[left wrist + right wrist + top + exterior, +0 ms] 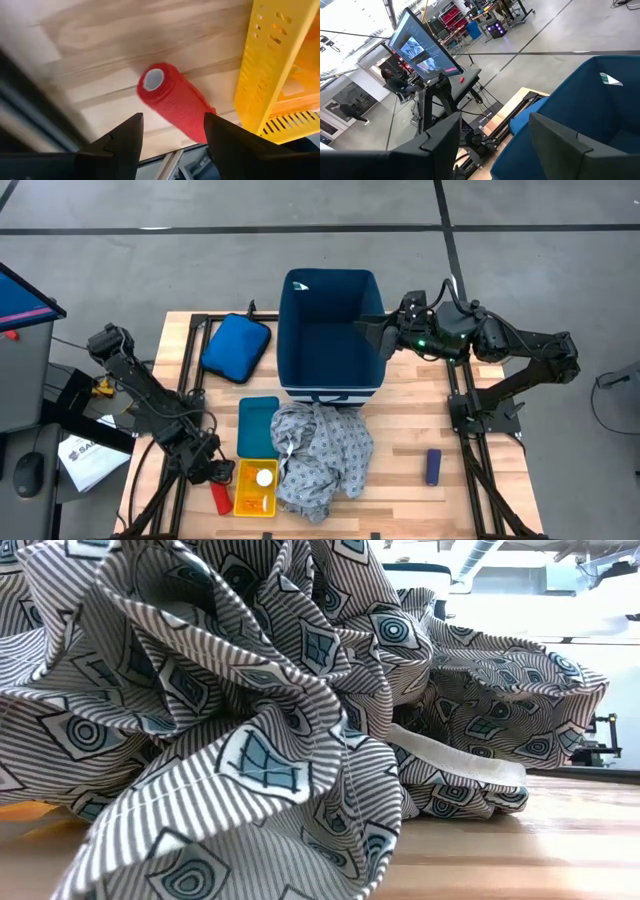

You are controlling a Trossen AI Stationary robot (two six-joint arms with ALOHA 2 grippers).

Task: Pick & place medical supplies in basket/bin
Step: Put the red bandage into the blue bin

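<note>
A red cylinder point(175, 100) lies on its side on the wooden table near the front left point(220, 498), next to a yellow tray point(255, 488). My left gripper point(172, 122) is open just above it, one finger on either side point(212, 472). My right gripper point(366, 330) is open and empty over the right rim of the navy-blue bin point(330, 330), which also shows in the right wrist view point(580, 120). The grey patterned gown point(320, 450) lies crumpled on the table in front of the bin and fills the low view point(250, 710). A dark-blue cylinder point(432, 466) lies at the front right.
The yellow tray holds a white-capped bottle point(263, 477) and orange bottles. A teal tray point(258, 425) lies behind it. A flat blue pouch point(236, 347) lies left of the bin. A monitor on a stand point(427, 50) and people show beyond the table.
</note>
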